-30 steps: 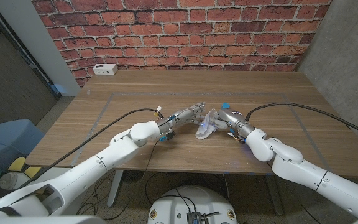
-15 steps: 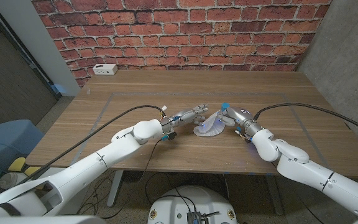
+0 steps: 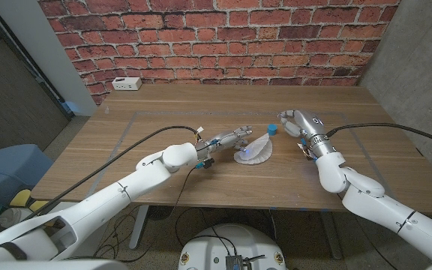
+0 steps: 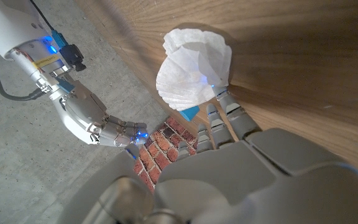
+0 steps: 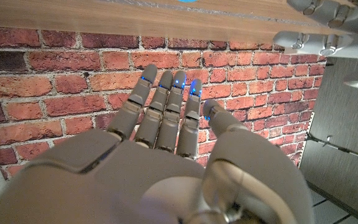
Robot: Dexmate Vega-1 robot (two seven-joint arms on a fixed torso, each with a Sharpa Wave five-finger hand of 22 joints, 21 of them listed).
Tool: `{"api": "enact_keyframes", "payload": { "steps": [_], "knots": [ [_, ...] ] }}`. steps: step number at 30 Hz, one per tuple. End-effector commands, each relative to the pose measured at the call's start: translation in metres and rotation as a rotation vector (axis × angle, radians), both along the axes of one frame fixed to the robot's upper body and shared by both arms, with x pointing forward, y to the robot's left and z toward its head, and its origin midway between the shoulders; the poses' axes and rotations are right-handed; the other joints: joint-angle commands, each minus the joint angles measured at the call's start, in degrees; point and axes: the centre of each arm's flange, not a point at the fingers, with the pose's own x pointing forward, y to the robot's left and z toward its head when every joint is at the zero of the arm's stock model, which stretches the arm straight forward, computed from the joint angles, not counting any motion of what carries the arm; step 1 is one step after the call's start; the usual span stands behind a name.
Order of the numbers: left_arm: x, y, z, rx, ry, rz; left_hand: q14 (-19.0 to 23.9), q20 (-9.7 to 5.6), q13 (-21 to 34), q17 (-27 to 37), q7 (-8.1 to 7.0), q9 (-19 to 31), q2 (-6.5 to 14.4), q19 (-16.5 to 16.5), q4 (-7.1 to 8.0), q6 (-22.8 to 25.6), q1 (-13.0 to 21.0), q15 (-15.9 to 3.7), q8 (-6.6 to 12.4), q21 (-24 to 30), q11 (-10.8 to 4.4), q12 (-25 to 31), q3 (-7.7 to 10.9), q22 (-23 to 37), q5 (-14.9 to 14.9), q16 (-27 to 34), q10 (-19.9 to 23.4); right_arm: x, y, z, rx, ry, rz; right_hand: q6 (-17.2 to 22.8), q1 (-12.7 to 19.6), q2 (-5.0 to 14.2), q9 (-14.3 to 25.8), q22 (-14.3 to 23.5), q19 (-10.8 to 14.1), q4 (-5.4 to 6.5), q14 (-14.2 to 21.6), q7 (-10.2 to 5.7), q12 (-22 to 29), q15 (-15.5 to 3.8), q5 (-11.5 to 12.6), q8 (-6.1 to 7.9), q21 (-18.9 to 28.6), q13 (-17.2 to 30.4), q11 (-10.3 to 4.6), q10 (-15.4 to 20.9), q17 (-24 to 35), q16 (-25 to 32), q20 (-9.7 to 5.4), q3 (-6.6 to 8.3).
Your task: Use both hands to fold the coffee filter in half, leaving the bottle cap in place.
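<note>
Pinning the coffee filter (image 3: 254,152) mid-surface with the left robot hand (image 3: 231,139), fingertips on its near-doubled edge; right robot hand (image 3: 297,122) lifted clear, holding nothing, fingers loose. Bottle cap (image 3: 271,128) undisturbed beside it. Only creasing apparently left.

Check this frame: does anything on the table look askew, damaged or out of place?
Nothing looks damaged or spilled. The white paper coffee filter lies folded over on the wooden table, its ruffled edges not quite matching, with the left hand touching its edge. The small blue bottle cap sits beside it. The right hand hovers apart, holding nothing.
</note>
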Motion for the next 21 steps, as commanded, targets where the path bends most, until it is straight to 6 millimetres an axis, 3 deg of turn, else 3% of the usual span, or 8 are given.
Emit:
{"api": "enact_keyframes", "payload": {
  "steps": [1, 8, 9, 12, 15, 16, 17, 21],
  "knots": [
    [0.003, -0.002, 0.000, 0.002, 0.004, 0.024, -0.41, 0.13, 0.16, 0.27, -0.48, 0.31, -0.27, -0.14, -0.01, -19.38, -0.30, 0.38, -0.34, -0.45, 0.08, -0.03, -0.37, 0.14, 0.40, 0.08, -1.07, -0.004, 0.017, 0.004, -0.016, 0.032, 0.211, 5.85, 3.58, -0.39, 0.23, 0.21, -0.75, -2.40, -0.55, 0.18, 1.23, -0.76, 0.27, 2.13, -0.41, 0.19, -0.13, 0.94, 0.33, 0.06, -0.16, 1.17],
    [0.005, -0.005, 0.000, 0.005, 0.006, 0.030, -0.70, 0.14, 0.16, 0.29, -0.85, 0.36, -0.29, -0.25, 0.01, -21.66, -0.39, 0.54, -0.28, -0.95, 0.07, 0.00, -0.71, 0.17, 0.61, 0.13, -2.08, 0.006, 0.031, 0.001, -0.098, 0.127, 0.261, 10.83, 6.49, -1.29, 0.21, 0.21, -0.30, -3.60, 1.15, 1.76, 2.62, -0.86, 0.33, 2.88, -0.21, 0.17, 1.04, 4.95, -0.15, 0.67, -0.60, 1.39],
    [0.005, -0.005, 0.000, 0.007, 0.006, 0.030, -0.75, 0.17, 0.16, 0.29, -1.03, 0.37, -0.29, -0.27, 0.02, -21.82, -0.40, 0.54, -0.18, -1.04, 0.12, 0.05, -0.76, 0.18, 0.64, 0.14, -2.13, 0.009, 0.032, 0.000, -0.107, 0.141, 0.264, 11.22, 6.20, -1.44, 0.20, 0.21, -0.26, -3.22, 1.52, 1.87, 2.76, -0.70, 0.26, 2.89, -0.20, 0.15, 1.38, 5.44, -0.38, 0.61, -0.61, 1.33],
    [0.006, -0.006, 0.001, 0.008, 0.008, 0.030, -0.88, 0.25, 0.16, 0.29, -1.17, 0.38, -0.29, -0.39, 0.02, -22.03, -0.42, 0.61, -0.03, -1.23, 0.19, 0.14, -0.86, 0.19, 0.71, 0.13, -2.18, 0.015, 0.035, -0.002, -0.134, 0.188, 0.275, 12.90, 1.06, -1.60, 0.07, 0.22, -0.03, 0.87, 2.40, 3.32, 2.68, 0.21, -0.53, 2.36, -0.12, 0.03, 2.17, 6.56, -1.06, -0.01, -0.35, -0.93],
    [0.007, -0.007, 0.001, 0.010, 0.008, 0.031, -0.92, 0.21, 0.16, 0.29, -1.47, 0.38, -0.28, -0.41, 0.03, -22.17, -0.43, 0.60, 0.07, -1.35, 0.28, 0.24, -0.94, 0.20, 0.76, 0.14, -2.12, 0.022, 0.040, -0.005, -0.163, 0.223, 0.275, 12.72, -1.30, -1.63, 0.03, 0.22, -0.03, 2.41, 2.03, 3.48, 2.24, 0.44, -0.47, 1.82, -0.15, -0.01, 1.84, 6.07, -1.28, -0.56, -0.17, -1.94],
    [0.007, -0.008, 0.001, 0.011, 0.008, 0.031, -0.94, 0.16, 0.16, 0.29, -1.77, 0.39, -0.28, -0.36, 0.03, -22.18, -0.44, 0.51, 0.14, -1.39, 0.23, 0.31, -0.98, 0.21, 0.79, 0.15, -2.04, 0.024, 0.042, -0.006, -0.172, 0.235, 0.279, 12.54, -1.34, -1.74, 0.02, 0.21, 0.01, 2.31, 1.99, 3.39, 2.19, 0.49, -0.41, 1.71, -0.15, -0.02, 1.90, 6.03, -1.43, -0.70, -0.12, -1.88],
    [0.007, -0.008, 0.001, 0.012, 0.008, 0.031, -0.95, 0.18, 0.16, 0.29, -1.80, 0.39, -0.28, -0.40, 0.03, -22.27, -0.45, 0.58, 0.18, -1.46, 0.22, 0.37, -1.02, 0.21, 0.82, 0.17, -1.97, 0.026, 0.044, -0.006, -0.182, 0.242, 0.280, 12.51, -0.47, -2.07, -0.01, 0.18, 0.07, 0.92, 2.03, 3.28, 2.09, 0.56, -0.14, 1.53, -0.17, -0.05, 2.21, 6.06, -2.06, -1.14, -0.04, -1.24],
    [0.008, -0.009, 0.002, 0.013, 0.007, 0.031, -0.98, 0.10, 0.16, 0.29, -2.39, 0.39, -0.22, -0.33, 0.04, -22.16, -0.47, 0.27, 0.42, -1.63, 0.18, 0.50, -1.15, 0.22, 0.92, 0.20, -1.87, 0.031, 0.049, -0.008, -0.205, 0.259, 0.286, 10.63, 0.08, -2.06, -0.02, 0.14, -0.19, -0.20, 1.09, 2.82, 1.46, 0.72, -0.12, 0.65, -0.35, -0.08, 2.06, 4.83, -2.20, -1.60, 0.23, -1.15]
  ]
}}
